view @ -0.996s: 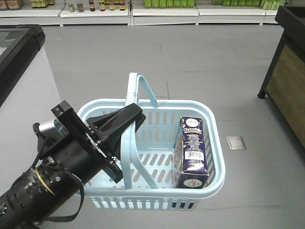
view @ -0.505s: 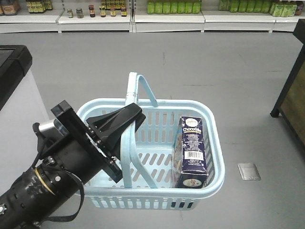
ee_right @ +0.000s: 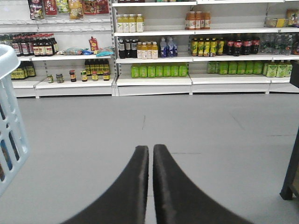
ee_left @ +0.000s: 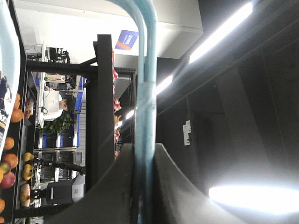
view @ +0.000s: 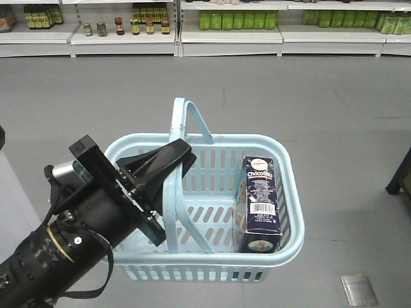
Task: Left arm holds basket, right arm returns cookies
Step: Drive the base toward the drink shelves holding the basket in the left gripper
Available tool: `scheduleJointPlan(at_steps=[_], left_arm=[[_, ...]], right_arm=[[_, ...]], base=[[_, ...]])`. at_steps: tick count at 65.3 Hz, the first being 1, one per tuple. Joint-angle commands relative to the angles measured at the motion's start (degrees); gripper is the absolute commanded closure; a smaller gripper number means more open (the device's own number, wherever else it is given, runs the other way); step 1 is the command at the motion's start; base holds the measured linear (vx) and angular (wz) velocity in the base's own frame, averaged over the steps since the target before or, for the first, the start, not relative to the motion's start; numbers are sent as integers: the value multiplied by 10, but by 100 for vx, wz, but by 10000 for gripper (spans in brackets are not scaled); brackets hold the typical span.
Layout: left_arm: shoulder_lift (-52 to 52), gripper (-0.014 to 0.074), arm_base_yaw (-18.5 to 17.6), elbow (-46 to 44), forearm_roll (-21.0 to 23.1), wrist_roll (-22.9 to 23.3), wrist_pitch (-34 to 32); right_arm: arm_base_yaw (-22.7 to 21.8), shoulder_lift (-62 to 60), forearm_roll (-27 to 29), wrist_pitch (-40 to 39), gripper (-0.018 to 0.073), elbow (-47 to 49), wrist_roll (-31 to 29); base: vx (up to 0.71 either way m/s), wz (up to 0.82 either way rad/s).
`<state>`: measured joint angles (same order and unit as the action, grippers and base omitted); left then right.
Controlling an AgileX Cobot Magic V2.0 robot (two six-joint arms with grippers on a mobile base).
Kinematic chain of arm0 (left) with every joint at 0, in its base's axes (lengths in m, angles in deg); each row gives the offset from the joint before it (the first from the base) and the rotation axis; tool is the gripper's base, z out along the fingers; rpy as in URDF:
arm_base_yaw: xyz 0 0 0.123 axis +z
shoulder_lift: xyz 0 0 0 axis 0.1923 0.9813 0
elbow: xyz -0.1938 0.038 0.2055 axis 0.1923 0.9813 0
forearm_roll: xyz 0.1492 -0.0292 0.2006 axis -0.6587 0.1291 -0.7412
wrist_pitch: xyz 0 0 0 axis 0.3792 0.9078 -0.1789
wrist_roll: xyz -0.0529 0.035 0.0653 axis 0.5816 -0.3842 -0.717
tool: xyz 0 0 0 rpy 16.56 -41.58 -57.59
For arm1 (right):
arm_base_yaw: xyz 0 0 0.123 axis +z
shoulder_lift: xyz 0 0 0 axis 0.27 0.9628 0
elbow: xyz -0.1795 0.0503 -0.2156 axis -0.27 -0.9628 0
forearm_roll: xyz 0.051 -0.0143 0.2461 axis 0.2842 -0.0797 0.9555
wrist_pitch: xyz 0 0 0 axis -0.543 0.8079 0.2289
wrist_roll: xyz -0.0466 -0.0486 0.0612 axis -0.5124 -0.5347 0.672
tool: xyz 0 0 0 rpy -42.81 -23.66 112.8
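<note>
The light blue basket (view: pixel 290 192) hangs in the middle of the front view above the grey floor. My left gripper (view: pixel 172 163) is shut on one of its hoop handles (view: pixel 171 212); the other handle (view: pixel 192 115) stands up behind. In the left wrist view the blue handle (ee_left: pixel 145 93) runs up from between the closed jaws of the left gripper (ee_left: pixel 144 151). The navy cookies carton (view: pixel 259 202) stands upright in the basket's right half. My right gripper (ee_right: pixel 151 148) is shut on nothing, with the basket wall (ee_right: pixel 9 140) at its left. The right arm does not show in the front view.
Shop shelves with bottles and jars (view: pixel 225 25) line the far wall, and they also fill the right wrist view as shelves (ee_right: pixel 154 70). A dark stand leg (view: pixel 401 176) sits at the right edge. A metal floor plate (view: pixel 359 290) lies at the lower right.
The surroundings have slid: the shelves came closer, the black-topped counter almost left the view on the left, and the stand moved off right. Basket, carton and left arm keep their places in the view.
</note>
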<state>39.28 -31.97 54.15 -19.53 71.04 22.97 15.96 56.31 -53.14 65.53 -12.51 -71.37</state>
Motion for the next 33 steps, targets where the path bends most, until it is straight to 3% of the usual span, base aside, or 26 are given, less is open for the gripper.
scheduleJointPlan(at_steps=[1, 33], left_arm=[[-20, 596, -3, -17, 6, 0, -83], [-20, 596, -3, -17, 6, 0, -83]], right_arm=[[-3, -5, -2, -43, 566, -10, -5], [-3, -5, -2, -43, 566, -10, -5]], base=[[57, 1], [57, 2]])
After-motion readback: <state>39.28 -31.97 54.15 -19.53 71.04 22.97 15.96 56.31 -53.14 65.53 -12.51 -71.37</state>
